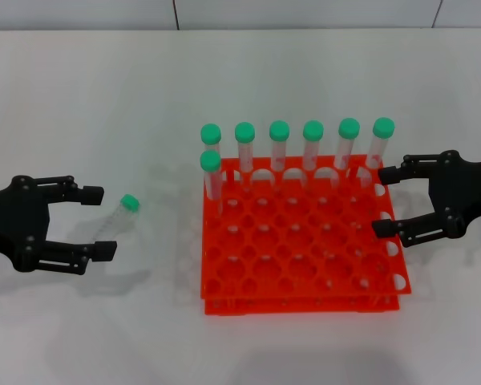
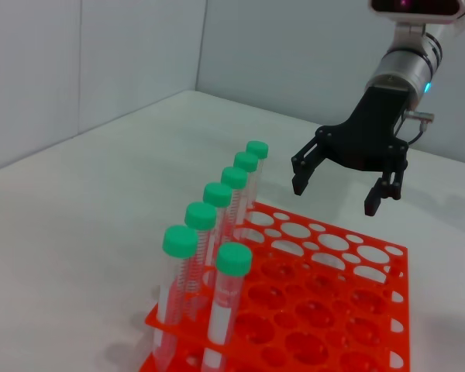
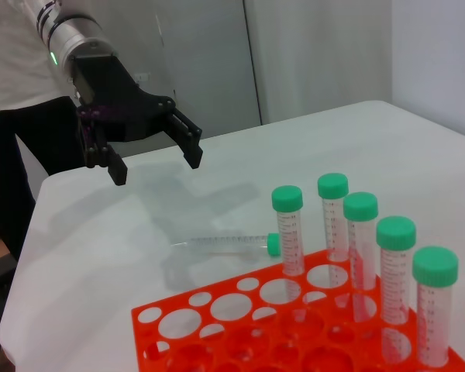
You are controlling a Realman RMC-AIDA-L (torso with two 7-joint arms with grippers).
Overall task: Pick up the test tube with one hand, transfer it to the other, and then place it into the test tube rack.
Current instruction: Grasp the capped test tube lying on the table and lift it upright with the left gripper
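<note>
We take the test tube rack (image 1: 305,241) as our landmark. Nearest the robot, its front rows of holes stand vacant. To the rack's left, our left gripper (image 1: 92,222) hangs above the table with jaws spread wide, holding nothing. The test tube (image 1: 115,223) lies flat on the table just left of the rack, green cap toward the far side, roughly below the spread fingers (contact is not evident). At the rack's right edge, our right gripper (image 1: 383,200) hovers with jaws wide, also vacant. Farther back, seven capped tubes (image 1: 279,144) stand in the rack's rear rows. We judge that pickup, handover and insertion all remain.
</note>
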